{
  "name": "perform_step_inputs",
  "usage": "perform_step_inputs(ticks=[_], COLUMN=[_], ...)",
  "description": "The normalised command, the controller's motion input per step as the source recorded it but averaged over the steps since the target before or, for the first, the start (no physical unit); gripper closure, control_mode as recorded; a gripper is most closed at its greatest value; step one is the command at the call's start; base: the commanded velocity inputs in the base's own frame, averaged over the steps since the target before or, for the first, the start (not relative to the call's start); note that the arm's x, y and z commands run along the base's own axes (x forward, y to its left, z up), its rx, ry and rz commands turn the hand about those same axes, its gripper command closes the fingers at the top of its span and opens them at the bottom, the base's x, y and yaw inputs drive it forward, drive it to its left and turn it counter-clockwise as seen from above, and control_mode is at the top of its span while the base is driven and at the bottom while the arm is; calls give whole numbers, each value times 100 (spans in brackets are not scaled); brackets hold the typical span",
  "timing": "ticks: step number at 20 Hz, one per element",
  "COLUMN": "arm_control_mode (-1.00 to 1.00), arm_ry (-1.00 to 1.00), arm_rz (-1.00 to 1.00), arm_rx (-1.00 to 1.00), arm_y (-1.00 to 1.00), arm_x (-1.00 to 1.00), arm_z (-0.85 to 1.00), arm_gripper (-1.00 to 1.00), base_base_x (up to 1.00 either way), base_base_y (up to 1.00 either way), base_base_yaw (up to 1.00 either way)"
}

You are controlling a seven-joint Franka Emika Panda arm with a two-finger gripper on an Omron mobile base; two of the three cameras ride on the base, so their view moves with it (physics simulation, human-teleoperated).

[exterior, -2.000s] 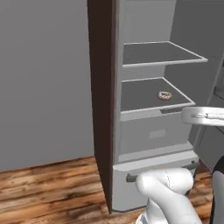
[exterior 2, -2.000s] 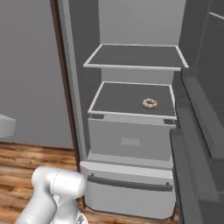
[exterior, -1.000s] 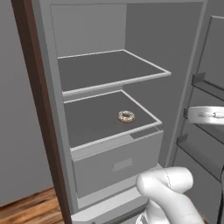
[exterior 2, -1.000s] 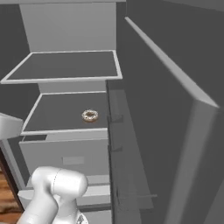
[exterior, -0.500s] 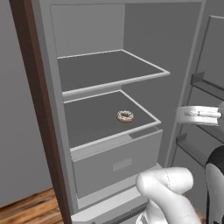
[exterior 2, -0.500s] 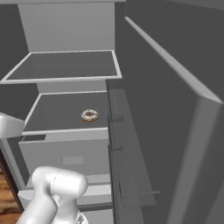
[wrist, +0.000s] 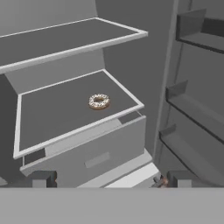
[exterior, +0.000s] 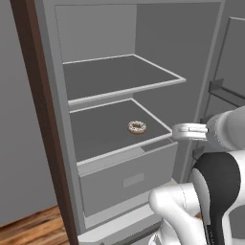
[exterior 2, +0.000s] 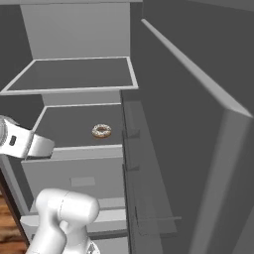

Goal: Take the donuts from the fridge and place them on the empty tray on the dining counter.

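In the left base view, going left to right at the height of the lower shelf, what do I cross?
Dark brown side panel → fridge's grey left wall → bare lower shelf → white-iced donut → gripper, jaws open → robot's arm.

donut [exterior: 137, 127]: pale tan ring, white icing with small dark sprinkles
fridge [exterior: 95, 28]: light grey inside at the back, darker grey side walls
shelves [exterior: 115, 76]: dark grey plates, pale grey-white rims
drawer [exterior: 129, 177]: mid grey front with a lighter grey rectangular patch
door [exterior 2: 198, 149]: dark grey inner face, grey racks
side panel [exterior: 38, 105]: dark reddish-brown wood
floor [exterior: 33, 232]: warm brown planks, streaky grain
arm [exterior: 210, 191]: white shell, black joint
fingers [wrist: 41, 178]: dark grey
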Motion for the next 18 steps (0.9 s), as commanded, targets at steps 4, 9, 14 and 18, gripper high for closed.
perform_step_inputs(ticks=[4,9,14,18], arm_control_mode=[-100,-100,-100,-100], arm_ry=[1,5,0,1], arm_rz=[12,7,2,0], arm_rx=[0,1,0,1], arm_y=[-5,-1,0,-6], arm_x=[78,65,43,50], arm_z=[-39,-25,-39,-22], arm_gripper=[-100,-100,-100,-100], base_base_x=[0,0,0,0], base_base_y=[0,0,0,0], base_base_yaw=[0,0,0,0])
